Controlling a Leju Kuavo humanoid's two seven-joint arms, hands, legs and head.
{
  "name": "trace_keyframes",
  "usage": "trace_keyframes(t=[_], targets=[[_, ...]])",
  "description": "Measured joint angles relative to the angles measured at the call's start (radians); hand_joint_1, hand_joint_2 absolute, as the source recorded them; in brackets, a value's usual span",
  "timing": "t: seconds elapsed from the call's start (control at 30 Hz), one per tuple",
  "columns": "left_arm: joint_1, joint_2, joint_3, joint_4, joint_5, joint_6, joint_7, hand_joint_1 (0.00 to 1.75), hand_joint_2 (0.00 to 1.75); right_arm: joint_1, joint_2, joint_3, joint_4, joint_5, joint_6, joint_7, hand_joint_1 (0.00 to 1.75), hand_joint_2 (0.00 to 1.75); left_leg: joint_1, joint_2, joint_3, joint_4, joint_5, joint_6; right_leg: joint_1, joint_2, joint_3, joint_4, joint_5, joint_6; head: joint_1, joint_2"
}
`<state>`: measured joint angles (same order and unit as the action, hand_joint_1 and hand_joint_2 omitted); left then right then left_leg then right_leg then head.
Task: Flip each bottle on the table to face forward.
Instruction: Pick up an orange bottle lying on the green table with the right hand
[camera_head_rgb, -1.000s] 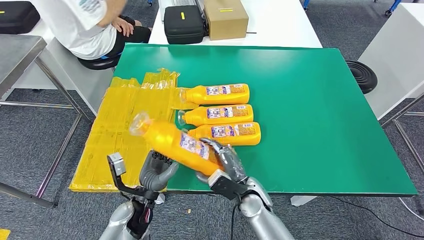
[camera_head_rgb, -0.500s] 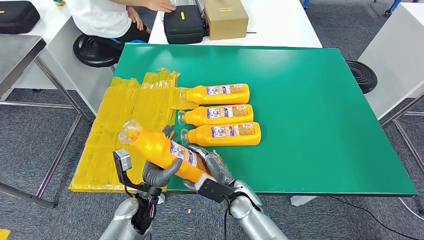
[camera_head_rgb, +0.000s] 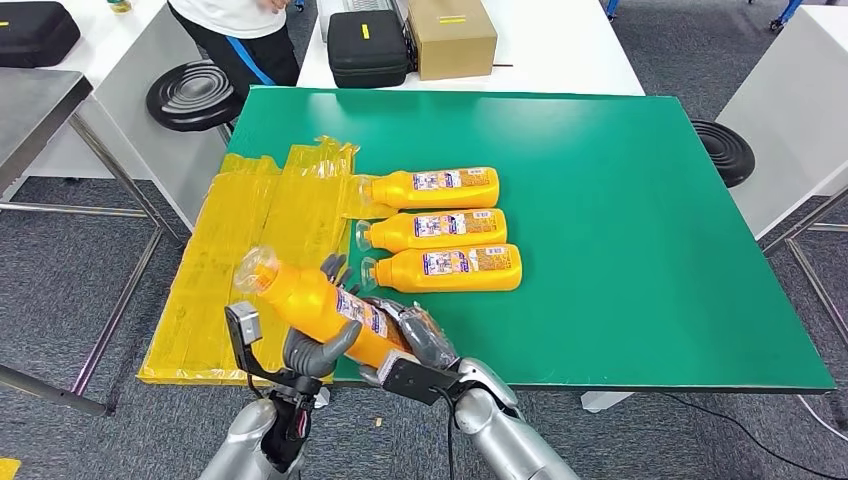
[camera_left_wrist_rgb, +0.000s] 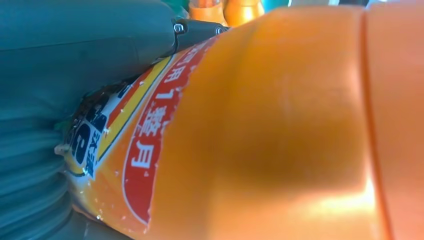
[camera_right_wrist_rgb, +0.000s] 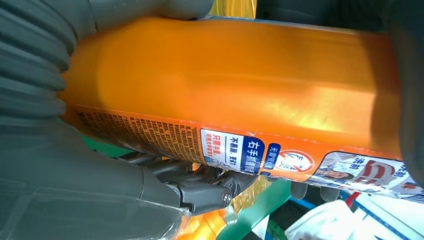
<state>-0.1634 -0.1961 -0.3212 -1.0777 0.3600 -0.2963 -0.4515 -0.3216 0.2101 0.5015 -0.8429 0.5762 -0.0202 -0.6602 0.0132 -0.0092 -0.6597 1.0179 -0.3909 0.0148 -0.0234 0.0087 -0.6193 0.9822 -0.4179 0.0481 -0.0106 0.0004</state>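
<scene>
The base of the held bottle (camera_head_rgb: 325, 305) is hidden behind the right hand (camera_head_rgb: 420, 340) in the head view, and the left hand's (camera_head_rgb: 312, 350) fingers go under the bottle, so it is hard to see how far they wrap. In the left wrist view the orange body (camera_left_wrist_rgb: 280, 130) is so close that it is blurred, and the red and white label is cut off. In the right wrist view a part of the printed label is readable, but the cap is out of the picture.

Both arms come up from below and meet at the near left corner of the green table (camera_head_rgb: 620, 200). The right hand grips the lower end of the bottle and the left hand holds it from below at the middle, its thumb (camera_head_rgb: 345, 338) pressed on the side.

The bottle is lifted above the table edge and tilted. Its long axis goes diagonally, with the clear cap pointing up and to the far left, over the sheet of yellow tape.

Three other bottles (camera_head_rgb: 440, 230) lie flat in a row on the table, side by side, their caps pointing to the left, beside the tape.
</scene>
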Motion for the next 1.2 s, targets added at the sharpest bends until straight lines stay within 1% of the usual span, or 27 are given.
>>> trace_keyframes(t=[0.1,0.13,0.17,0.23,0.27,0.3,1.2], targets=[[0.008,0.000,0.006,0.000,0.025,0.000,-0.003,0.00,1.75,-0.007,0.000,0.007,0.012,0.007,0.004,0.003,1.75,1.75,0.000,0.000,0.000,0.000,0.000,0.000,0.000,0.000,0.000,0.000,0.000,0.000,0.000,0.000],[0.010,0.000,0.007,0.000,0.034,-0.001,-0.005,0.13,1.75,-0.008,0.000,0.008,0.016,0.010,0.005,0.004,1.75,1.75,0.000,0.000,0.000,0.000,0.000,0.000,0.000,0.000,0.000,0.000,0.000,0.000,0.000,0.000],[0.013,0.000,0.009,-0.001,0.042,-0.003,-0.009,0.51,1.75,-0.010,0.000,0.010,0.019,0.013,0.006,0.004,1.75,1.75,0.000,0.000,0.000,0.000,0.000,0.000,0.000,0.000,0.000,0.000,0.000,0.000,0.000,0.000],[0.019,0.000,0.013,-0.004,0.056,-0.006,-0.016,1.37,1.75,-0.012,0.000,0.011,0.026,0.017,0.009,0.005,1.75,1.75,0.000,0.000,0.000,0.000,0.000,0.000,0.000,0.000,0.000,0.000,0.000,0.000,0.000,0.000],[0.022,0.000,0.015,-0.008,0.063,-0.008,-0.019,1.68,1.75,-0.013,0.000,0.012,0.029,0.019,0.011,0.006,1.75,1.75,0.000,0.000,0.000,0.000,0.000,0.000,0.000,0.000,0.000,0.000,0.000,0.000,0.000,0.000],[0.025,0.001,0.017,-0.012,0.067,-0.010,-0.022,1.73,1.75,-0.014,0.000,0.012,0.032,0.021,0.012,0.007,1.75,1.75,0.000,0.000,0.000,0.000,0.000,0.000,0.000,0.000,0.000,0.000,0.000,0.000,0.000,0.000],[0.040,0.001,0.032,-0.044,0.091,-0.012,-0.050,1.75,1.75,-0.034,0.000,0.029,0.043,0.047,0.020,0.006,1.75,1.75,0.000,0.000,0.000,0.000,0.000,0.000,0.000,0.000,-0.001,0.000,0.000,0.000,0.000,0.000]])
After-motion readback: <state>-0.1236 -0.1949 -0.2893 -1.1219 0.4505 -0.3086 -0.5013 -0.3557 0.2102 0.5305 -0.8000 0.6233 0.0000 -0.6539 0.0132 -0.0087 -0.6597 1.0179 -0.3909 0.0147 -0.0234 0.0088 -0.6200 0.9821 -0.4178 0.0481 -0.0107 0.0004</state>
